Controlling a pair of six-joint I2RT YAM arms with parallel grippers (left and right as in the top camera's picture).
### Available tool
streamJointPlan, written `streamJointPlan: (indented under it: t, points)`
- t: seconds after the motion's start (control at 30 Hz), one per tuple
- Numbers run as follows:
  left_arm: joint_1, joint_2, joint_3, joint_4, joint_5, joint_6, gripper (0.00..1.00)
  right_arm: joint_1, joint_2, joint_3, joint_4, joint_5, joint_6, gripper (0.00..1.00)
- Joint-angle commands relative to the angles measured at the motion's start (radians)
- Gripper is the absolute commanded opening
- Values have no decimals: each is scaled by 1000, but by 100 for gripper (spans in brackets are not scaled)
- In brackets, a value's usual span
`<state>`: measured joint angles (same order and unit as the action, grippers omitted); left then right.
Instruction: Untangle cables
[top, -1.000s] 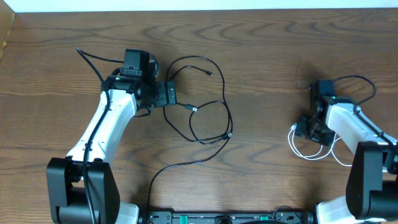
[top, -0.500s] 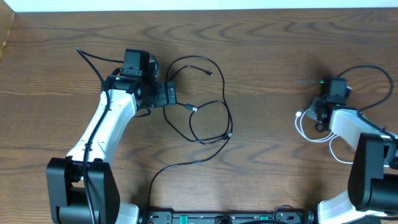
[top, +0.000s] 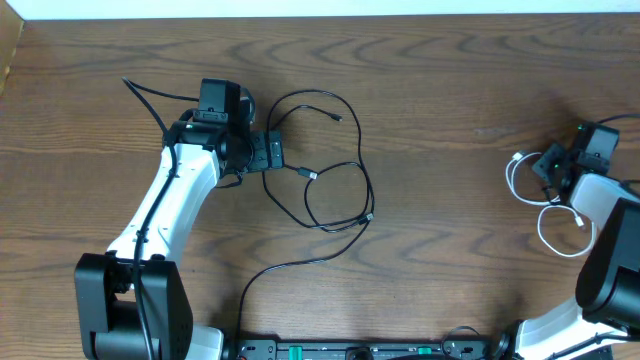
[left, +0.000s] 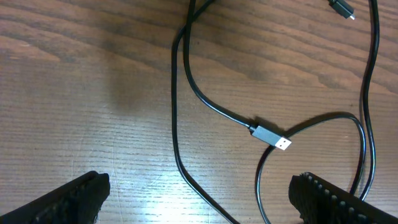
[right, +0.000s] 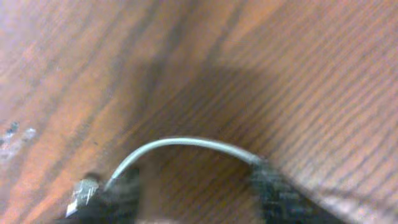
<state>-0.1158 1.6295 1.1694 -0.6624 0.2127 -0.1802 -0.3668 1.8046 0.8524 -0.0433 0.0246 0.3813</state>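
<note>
White thin cord sits at the far right of the brown wooden table, arcing between the right gripper's parted jaws, well apart from the rest. Left gripper hovers wide open over the looped thin black cables. Next, I'd guess: pinch one strand near its silver-tipped plug and pull it clear.

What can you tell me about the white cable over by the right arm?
The white cable is a thin, flexible, rubbery-looking cord lying in two loose loops on the wooden table near its right edge. In the right wrist view a stretch of it arches between the fingers of the right gripper, ending in a small silvery plug at lower left. The fingers don't pinch it, they just straddle it.
</note>
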Motion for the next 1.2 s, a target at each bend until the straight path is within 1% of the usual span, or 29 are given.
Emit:
streamJointPlan:
  t: [0.0, 0.03, 0.07, 0.27, 0.4, 0.67, 0.87, 0.93, 0.97, 1.03, 1.07, 1.17]
  points:
    - [3, 4, 7, -3, 11, 0, 98, -24, 28, -60, -82, -105, 23, 84]
    - [3, 4, 7, -3, 11, 0, 98, -24, -27, -59, -105, -102, 22, 94]
    - [3, 4, 7, -3, 11, 0, 98, -24, -66, -59, -119, -94, 22, 99]
    - [3, 4, 7, -3, 11, 0, 98, 2, -296, -59, -232, 27, 22, 99]
    - [3, 4, 7, -3, 11, 0, 98, 36, -382, -59, -283, -6, 16, 99]
    - [3, 4, 7, -3, 11, 0, 98, 137, -339, -60, -250, -8, -108, 99]
    - [3, 4, 7, -3, 11, 0, 98, 146, -266, -60, -225, -10, -117, 99]
    - [3, 4, 7, -3, 11, 0, 98, 146, -256, -60, -226, -51, -117, 99]
    - [3, 4, 7, -3, 11, 0, 98, 146, -256, -60, -226, -83, -116, 98]
    - [3, 4, 7, -3, 11, 0, 98, 146, -256, -60, -231, -124, -106, 86]
    - [3, 4, 7, -3, 11, 0, 98, 146, -256, -60, -235, -125, -105, 78]
    - [3, 4, 7, -3, 11, 0, 98, 146, -256, -60, -241, -108, -105, 49]
